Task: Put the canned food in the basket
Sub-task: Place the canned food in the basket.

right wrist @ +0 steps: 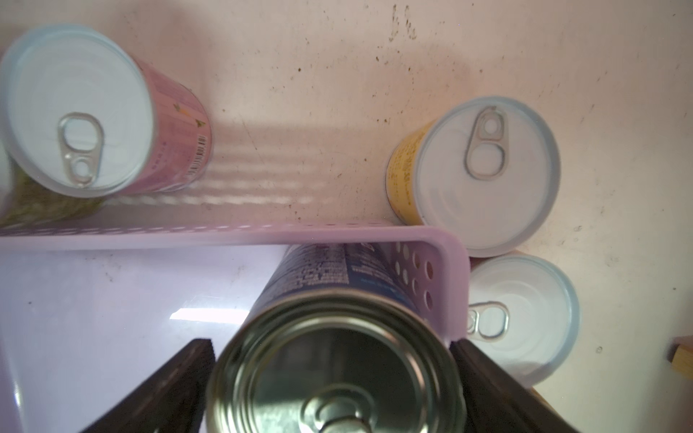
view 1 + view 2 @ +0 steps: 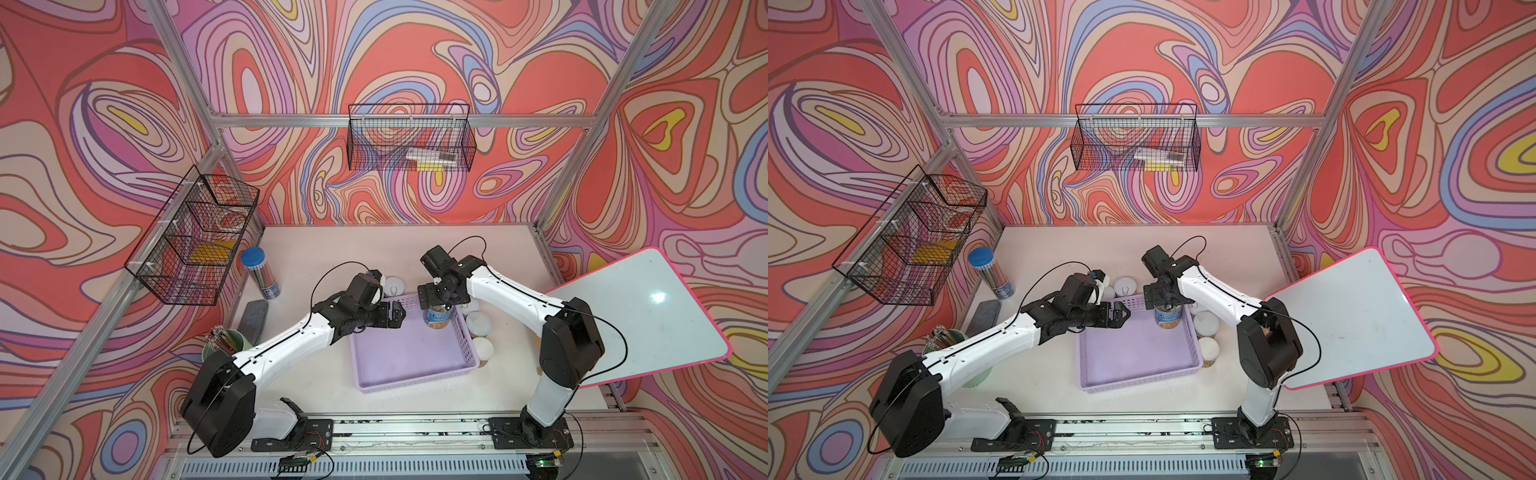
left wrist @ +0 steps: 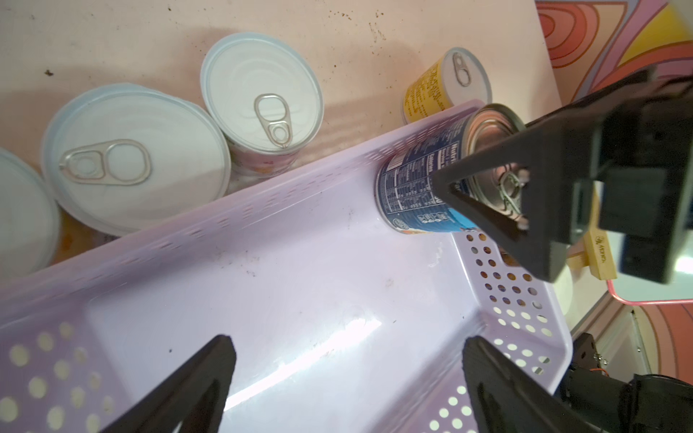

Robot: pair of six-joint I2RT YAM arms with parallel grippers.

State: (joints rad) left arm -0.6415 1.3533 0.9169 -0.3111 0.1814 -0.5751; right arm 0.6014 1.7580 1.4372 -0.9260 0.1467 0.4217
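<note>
Straddling the lid of the bigger blue-labelled tin [image 2: 436, 319], the right gripper [image 2: 435, 306] hangs straight over it, one finger on either side of the rim. Cannot tell whether the pads press the tin or stand just off it.

- The tin stands upright on the floor of the shallow lilac perforated plastic basket [image 2: 407, 353]. It is tucked into the upper-right corner in both top views, close to both walls.
- Its long axis is vertical, in line with the gripper above. Judgement: a straight lift would clear it, while sideways drift risks tipping it against the wall.
- The left gripper [image 2: 401, 316] has its jaws spread wide with nothing between. It hovers over the basket's upper-left part, pointing toward the tin.
- Small white-lidded tins stand outside the basket. Two [image 2: 478, 323] [image 2: 482, 348] are just right of its right wall, nearer the right arm. Another [image 2: 395, 286] is just above the upper wall, nearer the left gripper.
- A yellow-labelled tin [image 3: 431, 90] stands upright just outside that corner.
</note>
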